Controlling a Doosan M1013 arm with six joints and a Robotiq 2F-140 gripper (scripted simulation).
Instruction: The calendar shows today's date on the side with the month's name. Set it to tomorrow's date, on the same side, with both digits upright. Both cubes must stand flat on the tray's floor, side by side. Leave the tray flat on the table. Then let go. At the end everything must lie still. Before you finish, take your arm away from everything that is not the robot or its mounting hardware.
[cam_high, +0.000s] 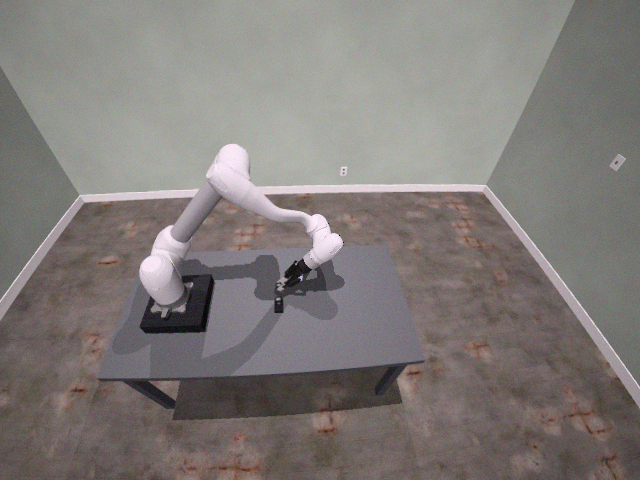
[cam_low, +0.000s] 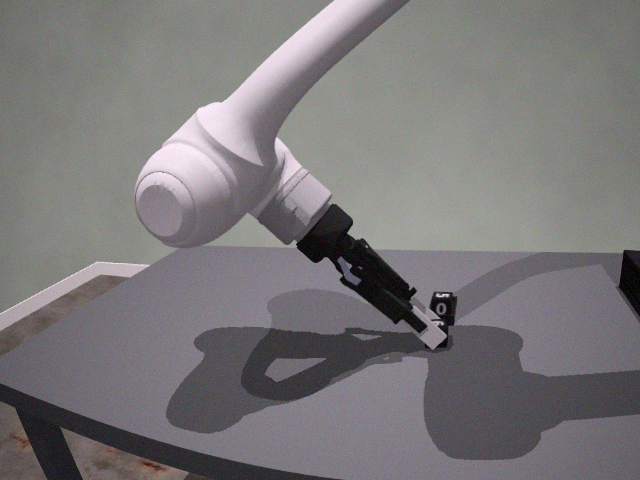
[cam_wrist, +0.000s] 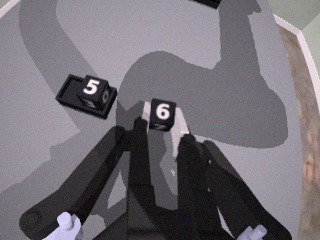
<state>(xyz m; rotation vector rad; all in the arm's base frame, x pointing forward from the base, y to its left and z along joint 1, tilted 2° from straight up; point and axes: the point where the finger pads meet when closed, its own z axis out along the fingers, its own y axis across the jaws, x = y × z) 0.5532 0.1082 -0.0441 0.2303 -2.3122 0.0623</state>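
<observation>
My gripper (cam_wrist: 160, 114) (cam_high: 283, 282) (cam_low: 436, 335) is shut on a small black cube (cam_wrist: 162, 114) (cam_low: 443, 329) whose white 6 faces the wrist camera. It holds the cube tilted, very low over the grey table (cam_high: 320, 330); I cannot tell whether the cube touches the table. The black tray (cam_wrist: 70, 91) (cam_high: 278, 305) lies flat on the table just to the left in the wrist view. The second cube (cam_wrist: 92, 87) (cam_low: 443, 307) stands in it, with a 5 on top and a 0 on one side. The month's name is not readable.
The arm's black base plate (cam_high: 178, 310) (cam_low: 630, 281) sits at the table's left end in the top view. The table's curved front edge (cam_low: 155, 444) and the patterned floor lie beyond.
</observation>
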